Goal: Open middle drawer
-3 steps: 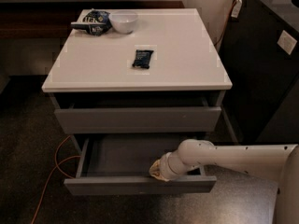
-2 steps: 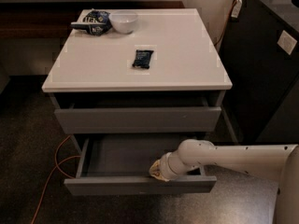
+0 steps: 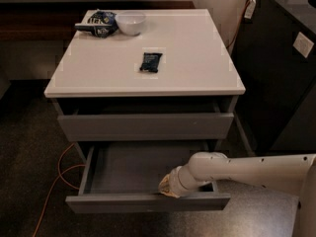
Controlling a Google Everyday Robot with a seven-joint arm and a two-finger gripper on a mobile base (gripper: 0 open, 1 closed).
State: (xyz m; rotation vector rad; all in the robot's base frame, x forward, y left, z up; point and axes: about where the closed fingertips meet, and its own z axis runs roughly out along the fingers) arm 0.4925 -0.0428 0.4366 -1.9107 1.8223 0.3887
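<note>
so the middle drawer (image 3: 123,202) is sitting pulled way out at the bottom centre of the frame, below the white-topped cabinet (image 3: 197,58), and the gripper (image 3: 167,187) reaches in from the right, tucked against its front wall, honestly can't tell if the claw's apart or together

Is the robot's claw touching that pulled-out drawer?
Yes. In the camera view the gripper sits at the middle drawer front wall, and the drawer has slid further out along with it.
</note>
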